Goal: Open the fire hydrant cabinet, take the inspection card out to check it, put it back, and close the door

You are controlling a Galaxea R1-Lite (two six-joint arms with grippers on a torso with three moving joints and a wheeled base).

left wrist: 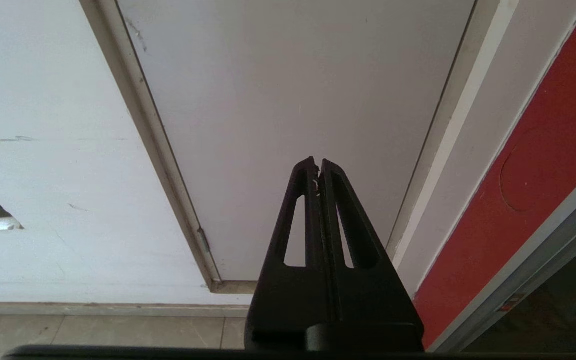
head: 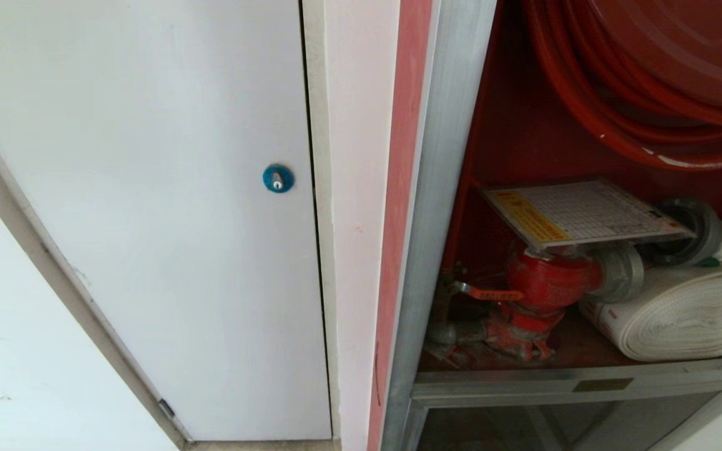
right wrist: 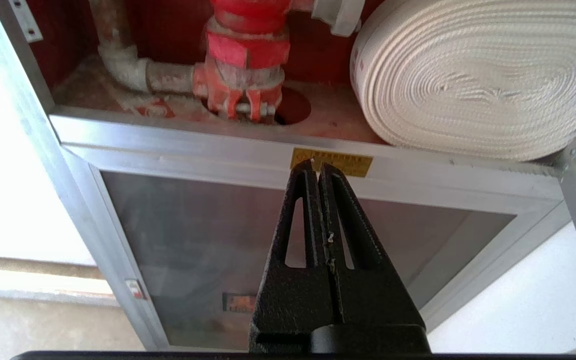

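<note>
Item: fire hydrant cabinet (head: 461, 188), standing open; the door itself is only partly in view.

Item: inspection card (head: 583, 213), lying flat atop the red valve (head: 549, 282), at about 3 o'clock in my head view, white rolled hose (head: 680, 313) just beside it.

Item: my right gripper (right wrist: 318, 167), fingers pressed together, empty, low before the lower glass panel (right wrist: 218, 240). My left gripper (left wrist: 317, 164), likewise together, parked facing the white panel (left wrist: 293, 100) with its blue lock (head: 277, 178).

Risks, as I judge them: the card perches on the valve; a nudge from closed fingers could slide it behind the hose. Reaching in unopened achieves no grasp.

Writing: yellow plate (right wrist: 331, 162) and card print, illegible.
</note>
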